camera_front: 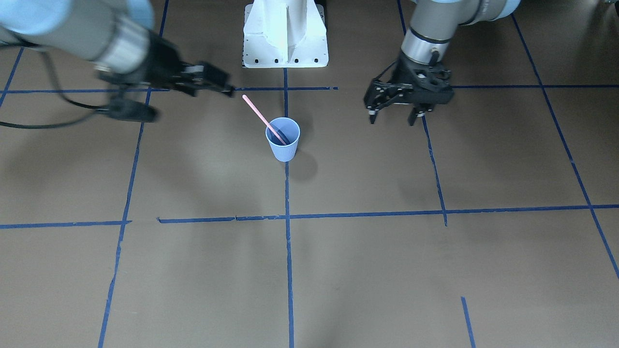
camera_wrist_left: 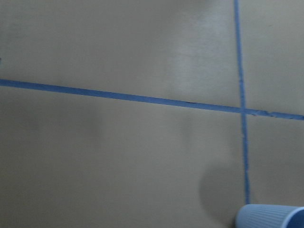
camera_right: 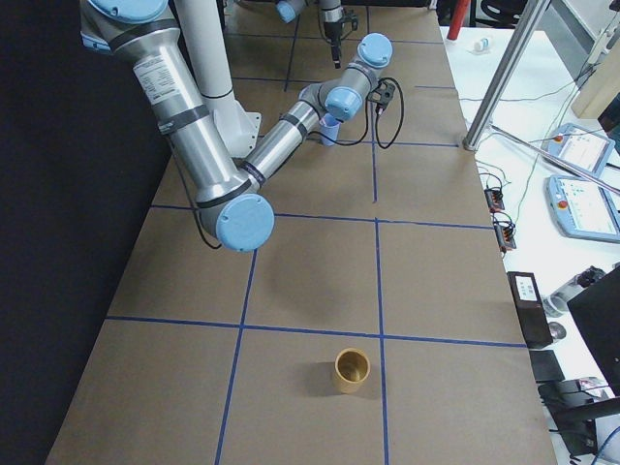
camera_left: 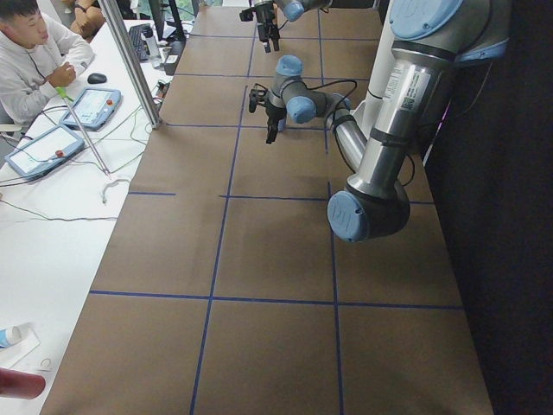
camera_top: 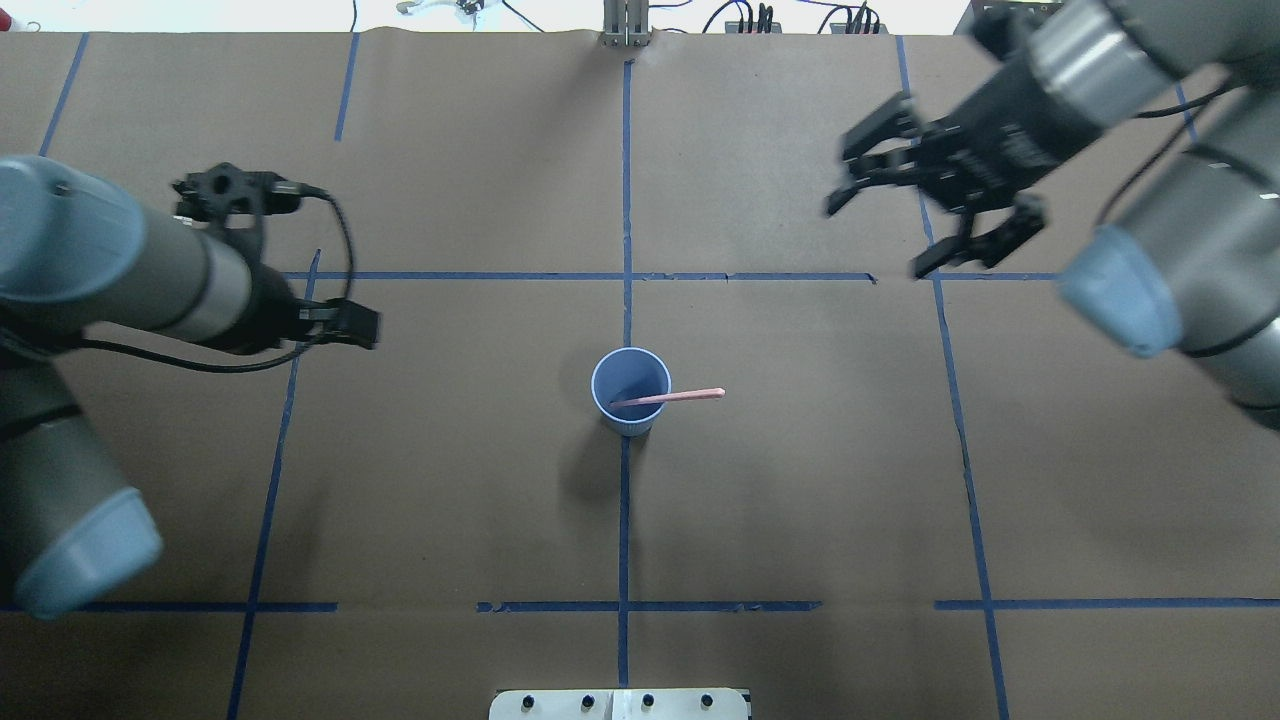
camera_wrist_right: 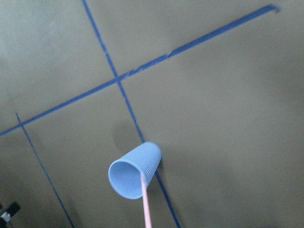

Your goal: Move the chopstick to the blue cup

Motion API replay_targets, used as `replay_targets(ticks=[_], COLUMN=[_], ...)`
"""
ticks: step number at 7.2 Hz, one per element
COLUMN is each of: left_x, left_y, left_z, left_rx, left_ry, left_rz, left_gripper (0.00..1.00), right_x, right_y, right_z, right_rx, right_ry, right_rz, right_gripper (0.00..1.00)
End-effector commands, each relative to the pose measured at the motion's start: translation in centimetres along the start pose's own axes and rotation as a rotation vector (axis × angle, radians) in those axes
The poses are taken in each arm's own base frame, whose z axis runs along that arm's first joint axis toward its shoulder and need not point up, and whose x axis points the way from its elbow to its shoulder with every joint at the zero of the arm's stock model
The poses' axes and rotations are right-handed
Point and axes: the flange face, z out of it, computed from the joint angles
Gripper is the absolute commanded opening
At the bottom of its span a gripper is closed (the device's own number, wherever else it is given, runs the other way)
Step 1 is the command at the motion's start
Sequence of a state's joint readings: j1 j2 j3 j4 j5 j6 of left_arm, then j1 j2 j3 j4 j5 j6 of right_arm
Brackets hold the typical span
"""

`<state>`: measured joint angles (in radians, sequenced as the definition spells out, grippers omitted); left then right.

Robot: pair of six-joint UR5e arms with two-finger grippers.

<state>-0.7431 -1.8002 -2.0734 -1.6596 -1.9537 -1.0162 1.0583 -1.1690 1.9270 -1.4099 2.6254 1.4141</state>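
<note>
The blue cup (camera_front: 284,145) stands upright at the table's middle; it also shows in the overhead view (camera_top: 630,418) and both wrist views (camera_wrist_left: 270,216) (camera_wrist_right: 137,168). One pale pink chopstick (camera_front: 258,114) stands slanted inside it, its top end sticking out past the rim toward the robot's right (camera_top: 685,396) (camera_wrist_right: 146,209). My right gripper (camera_top: 880,235) is open and empty, raised, apart from the stick; in the front view (camera_front: 228,86) it is just beyond the stick's top end. My left gripper (camera_front: 392,118) is open and empty, fingers down, well off the cup's other side.
The white robot base (camera_front: 285,34) is behind the cup. A gold cup (camera_right: 352,370) stands on the table far out at the robot's right end. Blue tape lines (camera_top: 625,275) grid the brown table. An operator (camera_left: 26,60) sits beside the table with tablets.
</note>
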Motion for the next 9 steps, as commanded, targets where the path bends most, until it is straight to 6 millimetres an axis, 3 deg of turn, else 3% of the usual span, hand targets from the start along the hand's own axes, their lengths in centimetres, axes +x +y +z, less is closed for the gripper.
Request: replay_targets(ticks=[1, 2, 3, 4, 5, 6, 7, 9], left_x=[-13.4, -21.2, -29.1, -35.3, -41.9, -46.9, -49.7, -49.8], left_y=[-1.2, -1.7, -2.7, -3.3, -3.3, -3.0, -2.8, -2.8], left_z=[-2.6, -4.9, -5.8, -4.9, -4.4, -5.2, -5.9, -6.3], left_rx=[-0.102, -0.117, -0.125, -0.152, -0.17, -0.168, -0.157, -0.152], left_ry=[-0.021, -0.027, -0.032, -0.031, -0.047, -0.012, 0.049, 0.038], left_rz=[0.148, 0.236, 0.301, 0.303, 0.308, 0.25, 0.164, 0.157], left_gripper=[1.0, 1.0, 1.0, 1.0, 1.0, 1.0, 1.0, 1.0], right_x=[12.2, 17.9, 23.1, 29.4, 36.0, 40.5, 43.2, 43.9], right_y=[-5.2, -6.9, -8.7, -11.1, -12.2, -12.7, -13.2, -13.8], right_z=[-5.8, -6.9, -8.7, -10.6, -11.5, -12.6, -13.7, -13.8], right_rx=[0.154, 0.227, 0.309, 0.304, 0.264, 0.243, 0.239, 0.224], right_ry=[0.059, 0.15, 0.259, 0.336, 0.394, 0.422, 0.439, 0.485], right_rz=[-0.121, -0.234, -0.309, -0.404, -0.479, -0.515, -0.537, -0.531], right_gripper=[1.0, 1.0, 1.0, 1.0, 1.0, 1.0, 1.0, 1.0])
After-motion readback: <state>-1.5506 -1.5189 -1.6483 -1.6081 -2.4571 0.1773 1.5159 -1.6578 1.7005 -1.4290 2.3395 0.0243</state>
